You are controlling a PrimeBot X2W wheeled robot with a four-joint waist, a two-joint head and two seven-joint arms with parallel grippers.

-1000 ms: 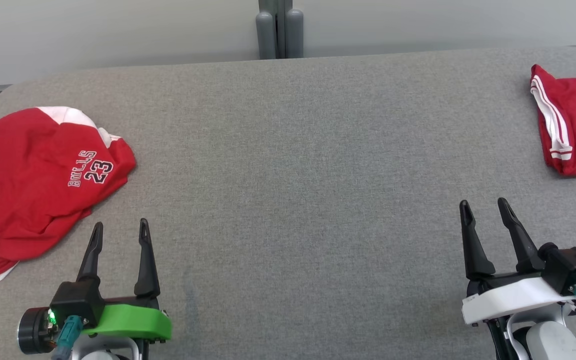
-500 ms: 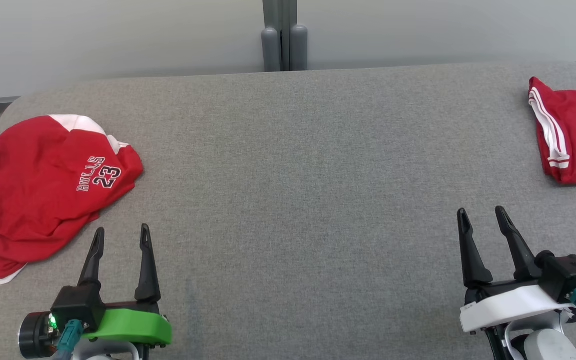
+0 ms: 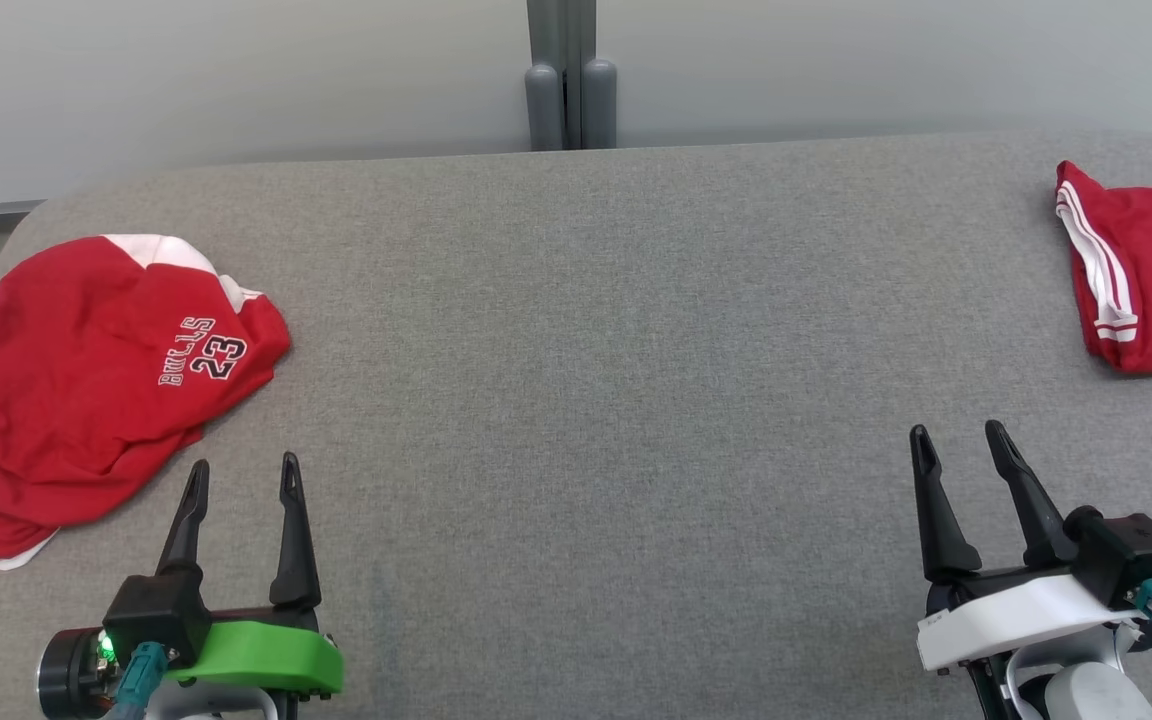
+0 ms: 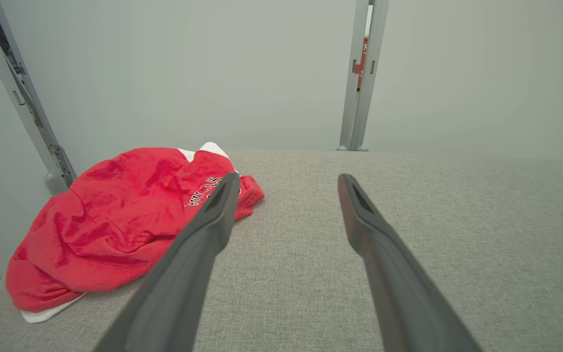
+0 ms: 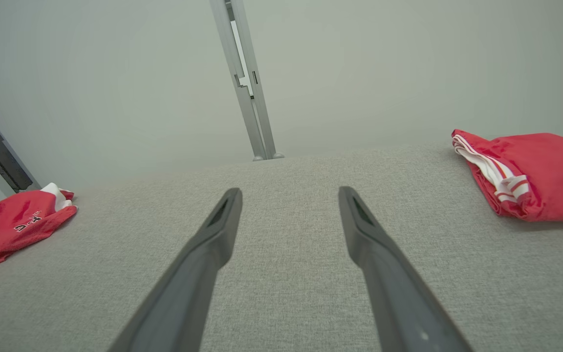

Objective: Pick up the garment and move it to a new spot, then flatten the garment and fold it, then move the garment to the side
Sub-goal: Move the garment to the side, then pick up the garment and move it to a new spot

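A crumpled red garment (image 3: 86,380) with white trim and "BULLS 23" lettering lies at the left end of the grey padded table (image 3: 586,350). My left gripper (image 3: 243,462) hovers open just right of and nearer than the garment, apart from it. In the left wrist view the garment (image 4: 115,220) sits left of the open, empty left gripper (image 4: 289,177). At the near right, my right gripper (image 3: 957,430) is open and empty too. The right wrist view has that gripper (image 5: 289,190) over bare table, with the crumpled garment (image 5: 12,222) far left.
A second red garment (image 3: 1151,280) with white stripes lies folded at the table's far right edge, ahead and right of my right gripper; the right wrist view shows the folded garment (image 5: 535,171) too. A grey metal post (image 3: 568,90) stands behind the table against a pale wall.
The whole head picture has slid down and slightly right as the camera moved. Both garments lie as before and both grippers stay open.
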